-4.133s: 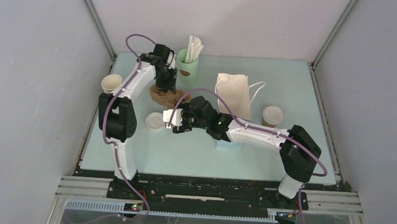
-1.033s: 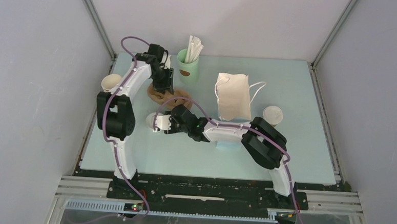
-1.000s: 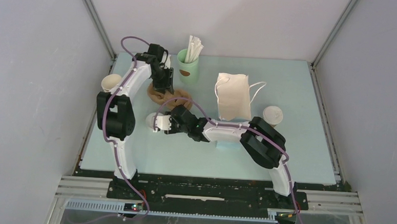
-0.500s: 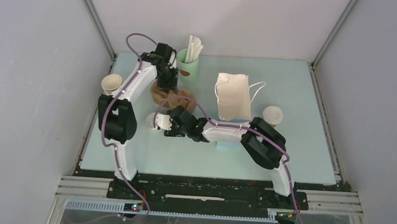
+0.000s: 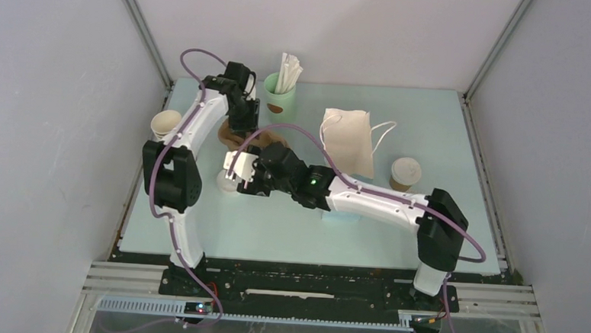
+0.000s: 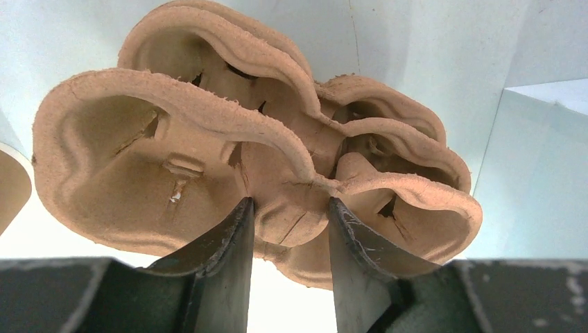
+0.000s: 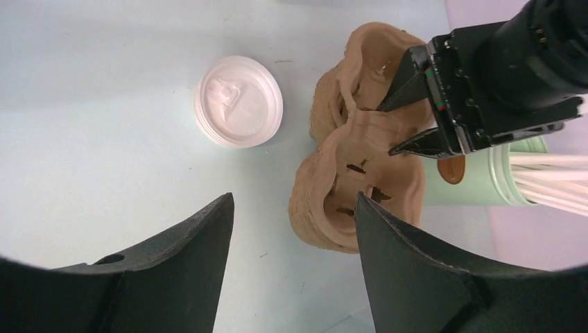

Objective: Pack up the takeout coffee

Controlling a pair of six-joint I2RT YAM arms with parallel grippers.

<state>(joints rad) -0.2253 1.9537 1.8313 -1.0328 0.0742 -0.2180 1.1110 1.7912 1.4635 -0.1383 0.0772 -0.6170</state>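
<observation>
pulp carrier is clamped centrally by the left jaws; the right jaws, apart, should go to the carrier's near end.

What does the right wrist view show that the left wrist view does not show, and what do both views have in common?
Only the right wrist view: a round white plastic lid lying flat on the table, a mint-green cup holding white sticks, and the open right gripper, holding nothing. Only the left wrist view: the slits inside the wells of the brown moulded-pulp cup carriers, seen close. Both: those carriers and the left gripper, shut on their central ridge.
</observation>
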